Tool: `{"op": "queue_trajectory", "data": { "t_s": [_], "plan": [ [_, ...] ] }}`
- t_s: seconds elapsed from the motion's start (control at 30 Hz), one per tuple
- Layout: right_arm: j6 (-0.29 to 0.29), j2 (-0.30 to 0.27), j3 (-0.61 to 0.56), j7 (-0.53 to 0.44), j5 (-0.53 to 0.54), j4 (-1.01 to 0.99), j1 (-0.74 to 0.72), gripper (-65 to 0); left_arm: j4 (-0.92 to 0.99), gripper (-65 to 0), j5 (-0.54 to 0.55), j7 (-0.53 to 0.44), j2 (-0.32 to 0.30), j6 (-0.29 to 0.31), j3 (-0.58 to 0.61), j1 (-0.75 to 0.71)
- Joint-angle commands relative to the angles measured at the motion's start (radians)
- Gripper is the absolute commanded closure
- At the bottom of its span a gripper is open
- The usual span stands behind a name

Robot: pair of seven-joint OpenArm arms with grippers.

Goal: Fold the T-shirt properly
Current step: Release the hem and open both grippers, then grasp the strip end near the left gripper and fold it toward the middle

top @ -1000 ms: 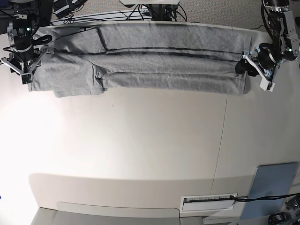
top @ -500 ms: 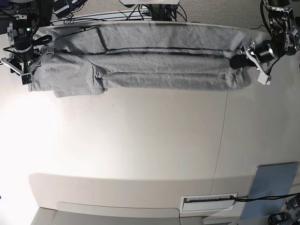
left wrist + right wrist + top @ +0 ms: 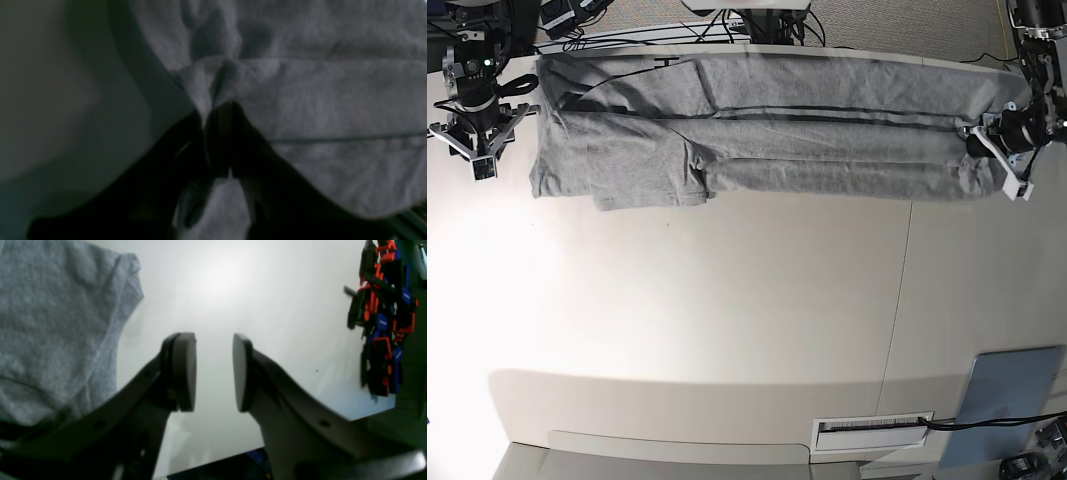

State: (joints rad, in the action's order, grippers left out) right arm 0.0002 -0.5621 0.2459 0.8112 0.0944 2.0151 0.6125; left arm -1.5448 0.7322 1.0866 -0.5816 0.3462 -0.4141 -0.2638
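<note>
One claw grips: my left claw [image 3: 989, 143], at the right edge of the base view, is pinched on the hem of the T-shirt [image 3: 757, 140], which lies stretched across the top of the worktop [image 3: 727, 320]. My right claw [image 3: 213, 373] stands parted, empty, beside the cloth. Risk as I judge it: one-sided pull drags the shirt askew. Only the left wrist view shows fabric bunched between the pads; the base view shows the full spread.

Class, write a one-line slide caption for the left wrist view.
Left claw shut on a bunched fold of the grey T-shirt.
</note>
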Motion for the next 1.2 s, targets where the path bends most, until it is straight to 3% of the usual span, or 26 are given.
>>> {"op": "queue_trajectory", "data": {
  "t_s": [0.0,0.2,0.33,0.47,0.53,0.83,1.13,1.17],
  "plan": [
    [-0.008,-0.017,0.011,-0.019,-0.012,0.014,0.000,-18.9,-0.056,0.0,0.024,0.010,-0.006,-0.009,-0.008,0.008],
    [-0.008,-0.017,0.011,-0.019,-0.012,0.014,0.000,-18.9,-0.365,0.0,0.033,0.034,0.148,-0.052,-0.006,-0.045],
    [-0.008,-0.017,0.011,-0.019,-0.012,0.014,0.000,-18.9,-0.534,0.0,0.066,-0.005,0.252,-0.051,0.018,-0.121],
    [-0.008,-0.017,0.011,-0.021,-0.011,0.014,0.000,-18.9,-0.595,0.0,0.090,-0.037,0.329,-0.055,0.122,-0.160],
    [-0.008,-0.016,0.011,-0.025,-0.005,0.014,0.000,-18.9,-0.594,0.0,0.068,-0.044,0.355,-0.085,0.206,-0.158],
    [-0.008,-0.017,0.011,-0.009,-0.005,0.014,0.000,-18.9,-0.573,0.0,-0.120,-0.099,0.388,-0.198,0.553,-0.083],
    [-0.008,-0.016,0.011,0.000,-0.005,0.014,0.000,-18.9,-0.540,0.0,-0.191,-0.153,0.388,-0.196,0.712,-0.039],
    [-0.008,-0.016,0.011,0.003,-0.005,0.014,0.000,-18.9,-0.531,-3.0,-0.190,-0.169,0.388,-0.191,0.721,-0.030]
  ]
}}
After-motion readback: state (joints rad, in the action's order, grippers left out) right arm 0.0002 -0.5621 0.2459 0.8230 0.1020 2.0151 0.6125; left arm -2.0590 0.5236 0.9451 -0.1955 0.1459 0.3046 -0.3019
